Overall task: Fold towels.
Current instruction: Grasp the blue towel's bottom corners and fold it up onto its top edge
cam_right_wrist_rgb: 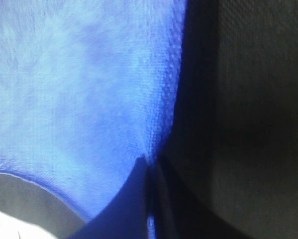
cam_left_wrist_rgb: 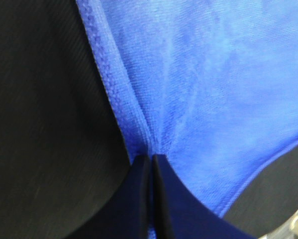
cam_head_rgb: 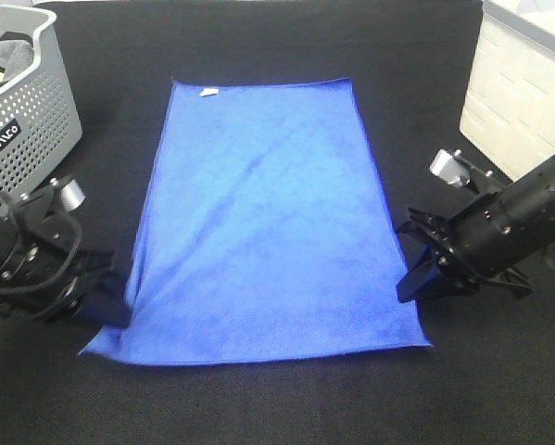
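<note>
A royal-blue fuzzy towel point(cam_head_rgb: 268, 222) lies spread flat on the black table, its small white tag point(cam_head_rgb: 208, 92) at the far edge. My left gripper point(cam_head_rgb: 118, 289) is shut on the towel's left hem near the front corner; in the left wrist view the towel point(cam_left_wrist_rgb: 213, 84) bunches into creases where the gripper point(cam_left_wrist_rgb: 151, 158) pinches it. My right gripper point(cam_head_rgb: 409, 276) is shut on the right hem near the front corner. The right wrist view shows the towel point(cam_right_wrist_rgb: 74, 89) pulled into the closed gripper point(cam_right_wrist_rgb: 149, 162).
A grey perforated basket point(cam_head_rgb: 27, 120) holding a grey cloth stands at the back left. A white box point(cam_head_rgb: 523, 88) sits at the back right. Black table surface point(cam_head_rgb: 277, 408) surrounds the towel on all sides.
</note>
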Tool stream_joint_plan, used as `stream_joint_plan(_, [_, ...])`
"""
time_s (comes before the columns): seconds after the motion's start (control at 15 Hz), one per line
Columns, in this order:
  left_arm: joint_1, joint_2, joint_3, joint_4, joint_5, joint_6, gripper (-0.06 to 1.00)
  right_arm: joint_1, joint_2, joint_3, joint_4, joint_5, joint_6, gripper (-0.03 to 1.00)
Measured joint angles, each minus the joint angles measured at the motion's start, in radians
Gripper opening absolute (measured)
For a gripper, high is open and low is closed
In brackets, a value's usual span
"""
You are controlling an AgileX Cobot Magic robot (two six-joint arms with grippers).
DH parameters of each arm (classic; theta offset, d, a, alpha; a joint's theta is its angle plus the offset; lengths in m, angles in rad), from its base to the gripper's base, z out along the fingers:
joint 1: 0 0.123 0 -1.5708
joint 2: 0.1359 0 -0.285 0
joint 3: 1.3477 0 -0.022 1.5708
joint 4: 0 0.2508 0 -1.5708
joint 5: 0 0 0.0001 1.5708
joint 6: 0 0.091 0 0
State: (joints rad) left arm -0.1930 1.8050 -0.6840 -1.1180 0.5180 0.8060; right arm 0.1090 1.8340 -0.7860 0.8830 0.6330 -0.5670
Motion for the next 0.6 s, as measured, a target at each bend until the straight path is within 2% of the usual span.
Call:
stream_joint_plan(0.07, [0.000, -0.043, 0.041, 0.097, 0.004, -0.083, 0.00, 0.000, -0.045, 0.029, -0.043, 0.020, 0.041, 0.00])
stream_joint_plan(0.13, [0.000, -0.074, 0.070, 0.124, 0.005, -0.115, 0.00, 0.000, -0.071, 0.062, -0.048, 0.028, 0.054, 0.00])
stream_joint_plan(0.4, [0.000, -0.199, 0.200, 0.143, 0.063, -0.142, 0.00, 0.000, -0.153, 0.210, -0.063, 0.036, 0.056, 0.00])
stream_joint_plan(0.6, [0.000, -0.234, 0.234, 0.148, 0.073, -0.143, 0.00, 0.000, -0.192, 0.250, -0.067, 0.037, 0.056, 0.00])
